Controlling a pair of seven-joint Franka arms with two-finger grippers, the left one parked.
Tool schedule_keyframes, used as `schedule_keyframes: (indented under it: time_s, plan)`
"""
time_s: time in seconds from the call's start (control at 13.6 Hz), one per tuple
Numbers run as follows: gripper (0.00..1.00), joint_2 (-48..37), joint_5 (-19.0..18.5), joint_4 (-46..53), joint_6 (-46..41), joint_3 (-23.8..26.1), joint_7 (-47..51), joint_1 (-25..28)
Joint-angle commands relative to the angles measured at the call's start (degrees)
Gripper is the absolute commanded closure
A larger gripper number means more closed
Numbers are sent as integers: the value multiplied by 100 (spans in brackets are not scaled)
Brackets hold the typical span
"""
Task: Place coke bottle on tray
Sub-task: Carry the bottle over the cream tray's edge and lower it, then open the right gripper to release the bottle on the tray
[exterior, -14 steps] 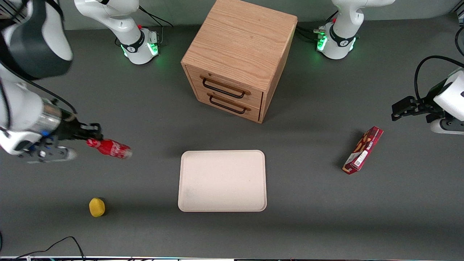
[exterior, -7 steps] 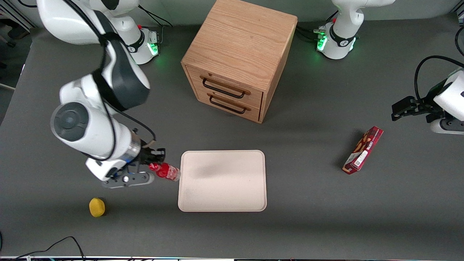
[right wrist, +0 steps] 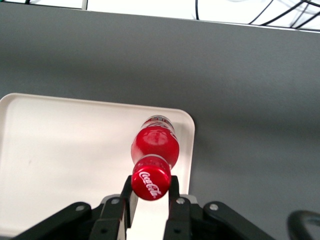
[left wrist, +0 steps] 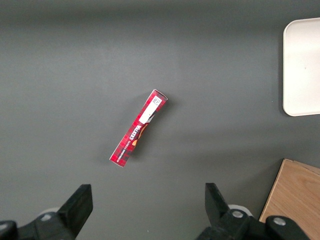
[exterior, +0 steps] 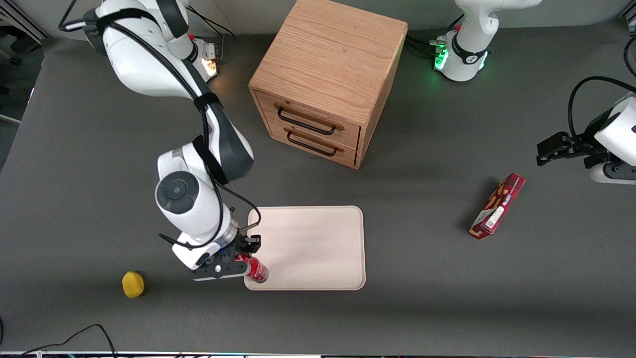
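Note:
The coke bottle is small and red with a red cap. My right gripper is shut on its neck and holds it over the corner of the tray that is nearest the front camera and toward the working arm's end. In the right wrist view the cap with white script sits between my fingers, and the bottle body hangs over the tray close to its rim. I cannot tell whether the bottle's base touches the tray.
A wooden drawer cabinet stands farther from the front camera than the tray. A yellow round object lies toward the working arm's end. A red snack box lies toward the parked arm's end, also in the left wrist view.
My right gripper has carried the coke bottle from the working arm's end of the table to over the tray's near corner.

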Motion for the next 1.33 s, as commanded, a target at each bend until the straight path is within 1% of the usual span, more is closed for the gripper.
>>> schedule_keyframes:
  time_s: [0.0, 0.44, 0.52, 0.59, 0.66, 0.74, 0.96, 1.03, 1.18, 1.25]
  plan:
    - [100, 284, 7, 328, 160, -101, 214, 112]
    - [100, 293, 33, 135, 160, -84, 416, 120]
    - [89, 302, 42, 135, 160, -84, 416, 120]
    - [56, 302, 42, 126, 160, -84, 416, 120]
    - [3, 302, 7, 83, 160, -92, 407, 129]
    - [0, 293, -2, 65, 160, -92, 416, 181]
    - [0, 101, -2, 65, 73, -110, 512, 156]
    - [0, -83, -2, -22, -128, -101, 530, 129]
    - [0, -749, 7, -547, -638, -92, 557, 120]
    - [0, -1240, 33, -1133, -657, -92, 557, 103]
